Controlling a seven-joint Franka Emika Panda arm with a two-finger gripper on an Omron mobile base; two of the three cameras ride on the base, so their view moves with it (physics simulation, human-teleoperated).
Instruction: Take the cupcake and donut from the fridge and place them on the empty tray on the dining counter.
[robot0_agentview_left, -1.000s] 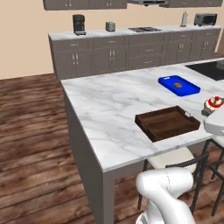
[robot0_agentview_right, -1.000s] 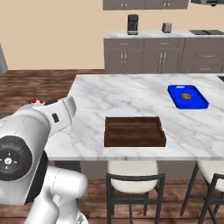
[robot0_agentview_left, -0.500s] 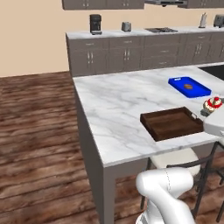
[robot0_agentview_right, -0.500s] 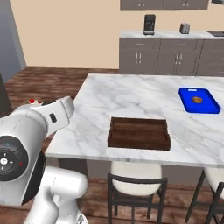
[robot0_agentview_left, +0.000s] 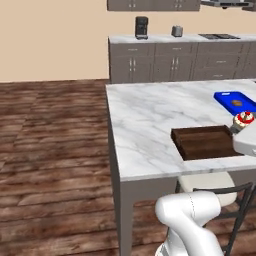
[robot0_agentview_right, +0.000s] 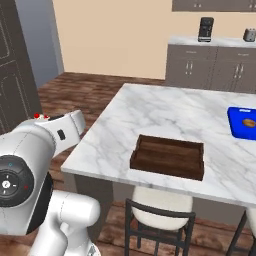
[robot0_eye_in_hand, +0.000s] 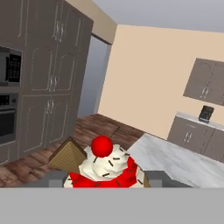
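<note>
My gripper (robot0_eye_in_hand: 107, 179) is shut on the cupcake (robot0_eye_in_hand: 104, 166), which has red icing, pale frosting and a red cherry on top. From the base views the cupcake (robot0_agentview_left: 244, 119) rides at the end of my arm, beside the dining counter (robot0_agentview_left: 150, 120), and its red top (robot0_agentview_right: 41, 116) peeks over the hand. The dark brown tray (robot0_agentview_left: 205, 141) lies near the counter's front edge, and nothing rests in the tray (robot0_agentview_right: 167, 157). A tall grey fridge (robot0_eye_in_hand: 98, 74) stands far off between dark cabinets and the beige wall. The donut is out of view.
A blue tray (robot0_agentview_left: 235, 101) holding a small brown item lies further back on the marble. Stools (robot0_agentview_right: 162, 205) are tucked under the counter's front edge. Grey wall cabinets with a coffee machine (robot0_agentview_left: 141, 26) line the back. Dark panelled cabinets (robot0_eye_in_hand: 39, 78) rise on the left.
The whole picture has shifted in both base views, so the base has moved; the counter and tray now sit further right. The cupcake stays in my gripper.
</note>
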